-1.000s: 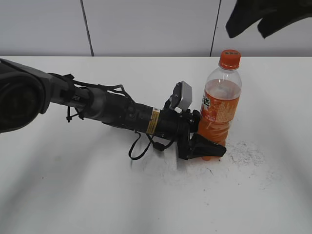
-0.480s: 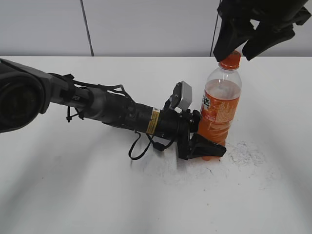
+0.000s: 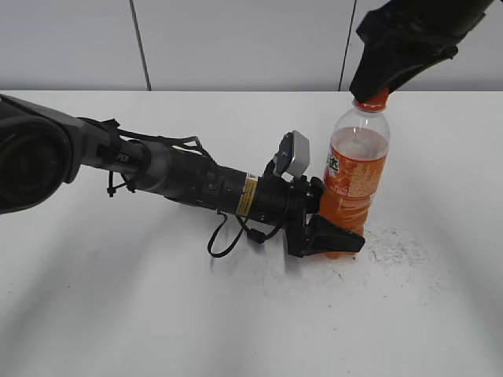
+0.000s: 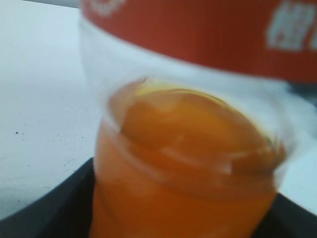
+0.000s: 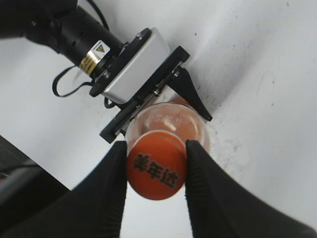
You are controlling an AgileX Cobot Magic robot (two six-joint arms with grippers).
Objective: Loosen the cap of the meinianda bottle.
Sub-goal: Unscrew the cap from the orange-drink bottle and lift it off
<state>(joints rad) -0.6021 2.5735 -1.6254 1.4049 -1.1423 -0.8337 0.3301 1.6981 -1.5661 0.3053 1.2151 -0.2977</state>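
Meinianda bottle [image 3: 354, 188] is standing upright on white table [image 3: 157, 314]; left gripper [image 3: 334, 236] is clamping its lower body, right gripper [image 3: 377, 82] covering cap [image 3: 371, 100]. Left wrist: bottle [image 4: 188, 163] sitting btwn fingers. Right wrist: fingers [image 5: 113, 171] pressing both sides of cap [image 5: 156, 169].

Looking down past your right gripper [image 5: 155, 171], you see its two black fingers [image 5: 113, 173] pressed against the nine and three o'clock sides of the orange cap [image 5: 156, 170], with the meinianda bottle [image 5: 171, 117] below and the left gripper [image 5: 148, 89] clamping it at eleven o'clock.
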